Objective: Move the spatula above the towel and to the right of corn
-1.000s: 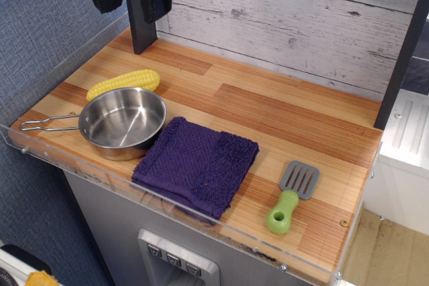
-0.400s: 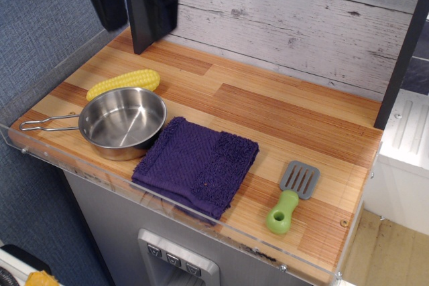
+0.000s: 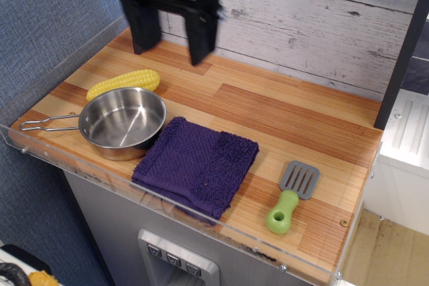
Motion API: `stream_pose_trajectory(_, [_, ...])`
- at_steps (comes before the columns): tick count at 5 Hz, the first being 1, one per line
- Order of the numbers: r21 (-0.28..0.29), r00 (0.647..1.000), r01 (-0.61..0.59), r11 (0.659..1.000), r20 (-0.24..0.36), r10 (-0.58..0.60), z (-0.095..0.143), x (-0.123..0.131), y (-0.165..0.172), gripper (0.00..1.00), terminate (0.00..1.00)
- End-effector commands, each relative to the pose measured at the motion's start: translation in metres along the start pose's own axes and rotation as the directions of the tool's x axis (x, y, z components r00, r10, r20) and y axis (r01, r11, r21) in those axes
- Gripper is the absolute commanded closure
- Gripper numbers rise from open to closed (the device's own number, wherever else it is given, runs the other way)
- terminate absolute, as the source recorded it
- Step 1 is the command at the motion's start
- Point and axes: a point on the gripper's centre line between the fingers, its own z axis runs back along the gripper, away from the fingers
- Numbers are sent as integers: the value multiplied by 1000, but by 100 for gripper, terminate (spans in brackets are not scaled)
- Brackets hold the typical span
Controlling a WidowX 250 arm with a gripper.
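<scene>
- My gripper (image 3: 171, 28) hangs high at the back of the table (image 3: 281, 108), its two fingers spread wide and holding nothing.
- The spatula (image 3: 293, 195) lies near the front right corner, just right of the towel (image 3: 198, 165).
- The corn (image 3: 124, 83) sits behind the pan (image 3: 120, 123).

Top edge cuts off the blurred gripper (image 3: 175, 28) above its fingers (image 3: 203, 35).

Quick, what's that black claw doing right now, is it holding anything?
Black claw: open and empty, up near the back wall, far from the green-handled grey toy spatula.
</scene>
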Motion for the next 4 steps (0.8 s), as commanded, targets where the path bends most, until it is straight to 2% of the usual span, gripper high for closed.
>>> stream_pose_trajectory(1, [59, 999, 32, 998, 41, -35, -38, -5, -46, 0, 0])
stream_pose_trajectory(2, [61, 999, 43, 997, 3, -43, -70, 0, -64, 0, 0])
stream_pose_trajectory(4, [23, 996, 80, 997, -53, -78, -124, 16, -111, 0, 0])
